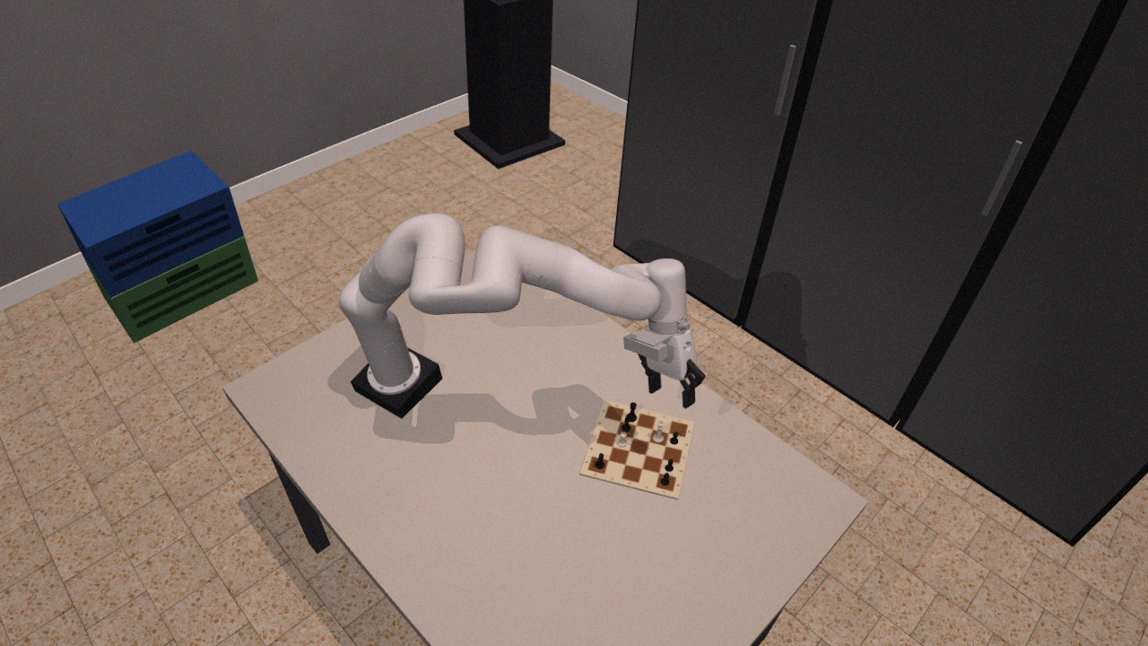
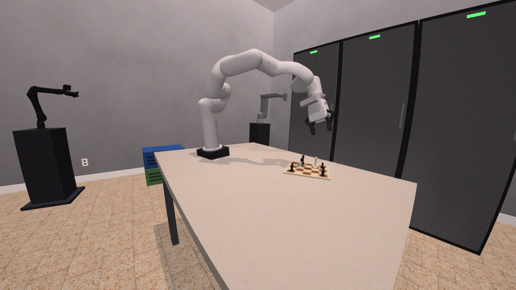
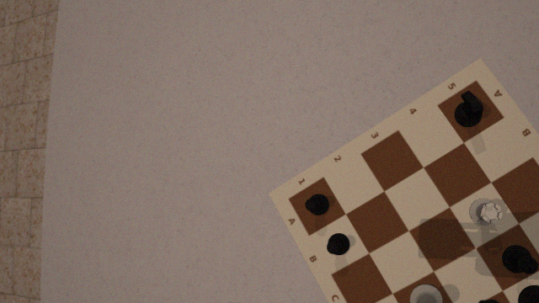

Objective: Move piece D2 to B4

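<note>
Brown-and-cream checkered board (image 1: 595, 469), black and white pieces, beige table (image 1: 482, 522).

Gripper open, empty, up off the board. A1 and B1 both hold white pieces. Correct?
One error: the piece on A1 and the piece on B1 are black, not white, as the wrist view shows. The rest holds: the gripper is open and empty, up off the board.

Arm (image 1: 513, 273) arched from base, wrist bent downward; pincer (image 1: 673, 388) wide open, empty, fingers pointing down.
</note>
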{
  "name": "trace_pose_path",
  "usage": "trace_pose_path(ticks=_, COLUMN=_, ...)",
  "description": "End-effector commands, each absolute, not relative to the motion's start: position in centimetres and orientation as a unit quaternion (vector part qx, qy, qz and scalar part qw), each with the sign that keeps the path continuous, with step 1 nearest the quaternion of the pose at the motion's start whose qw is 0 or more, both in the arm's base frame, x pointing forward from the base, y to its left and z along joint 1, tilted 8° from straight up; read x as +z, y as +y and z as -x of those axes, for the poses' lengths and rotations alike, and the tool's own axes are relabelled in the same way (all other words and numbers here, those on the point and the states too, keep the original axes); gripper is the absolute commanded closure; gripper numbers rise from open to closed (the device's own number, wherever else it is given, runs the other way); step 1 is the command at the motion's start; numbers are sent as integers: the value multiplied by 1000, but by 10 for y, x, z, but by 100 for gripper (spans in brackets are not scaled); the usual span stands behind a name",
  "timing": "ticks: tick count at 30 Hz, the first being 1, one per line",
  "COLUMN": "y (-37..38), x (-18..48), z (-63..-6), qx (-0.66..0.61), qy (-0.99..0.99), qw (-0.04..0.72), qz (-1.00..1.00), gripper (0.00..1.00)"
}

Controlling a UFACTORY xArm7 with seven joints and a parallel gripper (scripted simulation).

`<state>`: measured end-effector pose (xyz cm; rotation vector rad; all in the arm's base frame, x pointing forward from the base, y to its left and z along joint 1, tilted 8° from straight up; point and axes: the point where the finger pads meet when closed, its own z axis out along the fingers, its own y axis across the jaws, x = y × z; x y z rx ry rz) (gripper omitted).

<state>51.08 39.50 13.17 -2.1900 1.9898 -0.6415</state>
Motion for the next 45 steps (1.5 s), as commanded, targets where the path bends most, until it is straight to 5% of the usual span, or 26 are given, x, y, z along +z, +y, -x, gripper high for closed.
trace_pose_path(ticks=1, y=404, x=116, z=-500, qx=-142, qy=688, qw=11, qz=712, gripper=0)
trace_pose_path(ticks=45, y=414, x=97, z=-482, qx=-61, qy=672, qw=-32, qz=737, gripper=0)
